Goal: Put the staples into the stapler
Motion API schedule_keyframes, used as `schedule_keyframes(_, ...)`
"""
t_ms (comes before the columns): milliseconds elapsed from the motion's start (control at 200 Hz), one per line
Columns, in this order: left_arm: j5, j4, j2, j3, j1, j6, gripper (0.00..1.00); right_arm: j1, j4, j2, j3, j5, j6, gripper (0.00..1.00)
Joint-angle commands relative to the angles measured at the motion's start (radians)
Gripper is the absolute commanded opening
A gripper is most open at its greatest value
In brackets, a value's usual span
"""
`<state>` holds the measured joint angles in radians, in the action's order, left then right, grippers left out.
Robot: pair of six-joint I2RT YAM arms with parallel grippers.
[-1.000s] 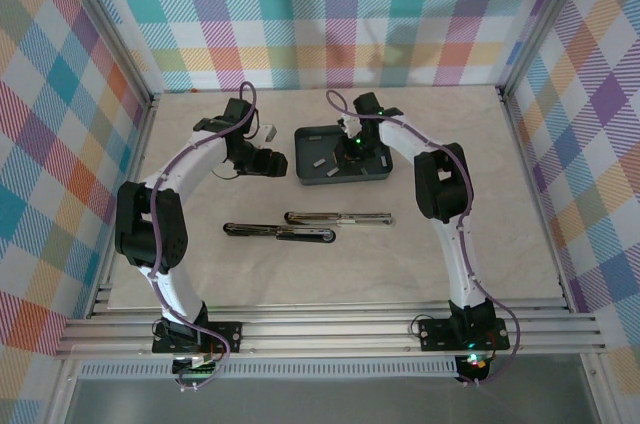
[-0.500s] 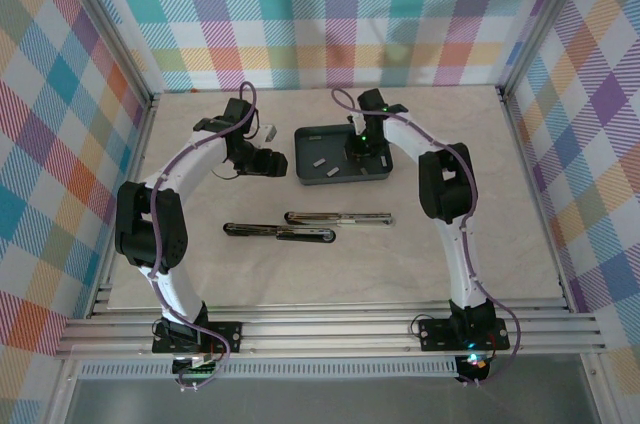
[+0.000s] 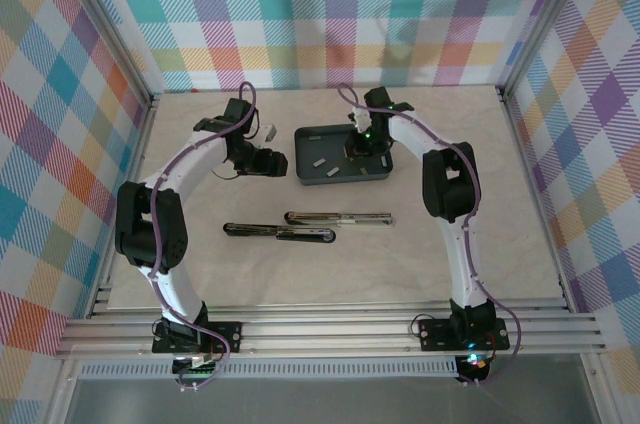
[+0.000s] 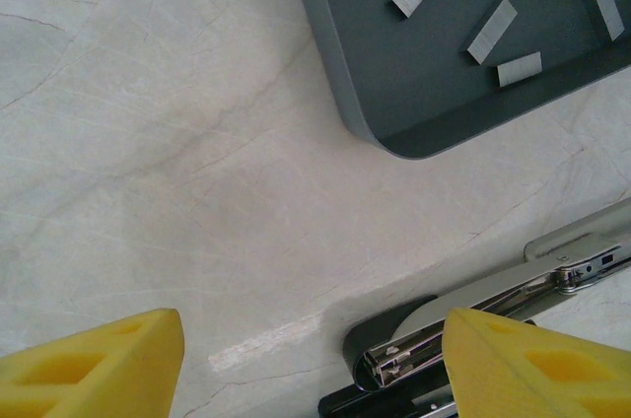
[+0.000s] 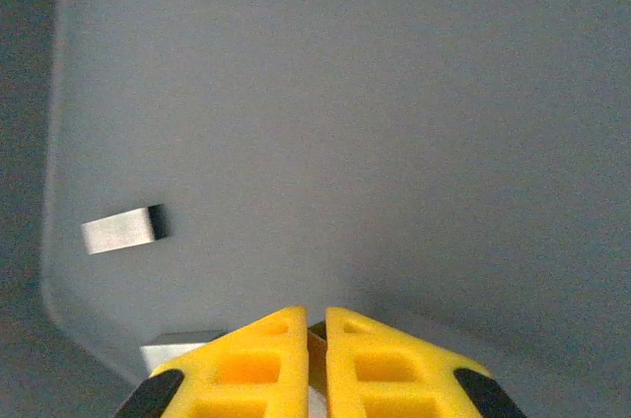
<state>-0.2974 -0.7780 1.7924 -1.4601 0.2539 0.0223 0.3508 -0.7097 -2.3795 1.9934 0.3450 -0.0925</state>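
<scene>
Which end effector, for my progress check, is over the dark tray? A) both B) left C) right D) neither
C: the right end effector, jaws shut, hangs over the tray floor near staples, while the left end effector is over the table.

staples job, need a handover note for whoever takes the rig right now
Left gripper: open, empty, above the table by the stapler.
Right gripper: shut, low in the tray; a strip lies at its tips, held or not unclear.
Staples: loose in the tray. Stapler: open on the table, near side of the tray.
Done: stapler opened. Left: lift a strip, seat it, close the stapler.
</scene>
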Motion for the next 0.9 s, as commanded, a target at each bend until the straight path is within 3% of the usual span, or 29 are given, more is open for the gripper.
schedule_keyframes(0,-0.017,0.006,0.003,-0.02,0.002,-0.007,0.7,0.007,0.025,0.043,0.005,0.168,0.01,0.12)
schedule_keyframes(105,-0.024,0.009,0.004,-0.02,0.004,-0.009,0.7,0.002,0.027,0.005,0.038,0.299,-0.016,0.13)
schedule_keyframes(255,-0.028,0.011,0.006,-0.02,0.005,-0.01,0.7,0.004,-0.016,-0.058,0.095,0.328,-0.024,0.14)
schedule_keyframes(370,-0.025,0.01,0.005,-0.02,0.006,-0.011,0.7,0.004,-0.057,-0.074,0.112,0.257,-0.02,0.15)
schedule_keyframes(455,-0.019,0.006,0.004,-0.022,0.007,-0.009,0.7,0.004,-0.081,-0.057,0.109,0.161,-0.005,0.29)
schedule_keyframes(610,-0.009,0.003,-0.002,-0.027,0.006,-0.009,0.7,0.004,-0.076,0.011,0.092,0.059,0.016,0.3)
schedule_keyframes(785,-0.045,0.024,0.014,-0.033,0.007,-0.03,0.7,0.005,-0.044,0.067,0.081,0.076,0.058,0.31)
schedule_keyframes(895,-0.06,0.049,0.031,-0.043,0.004,-0.061,0.7,0.039,-0.031,0.094,0.069,0.076,0.176,0.36)
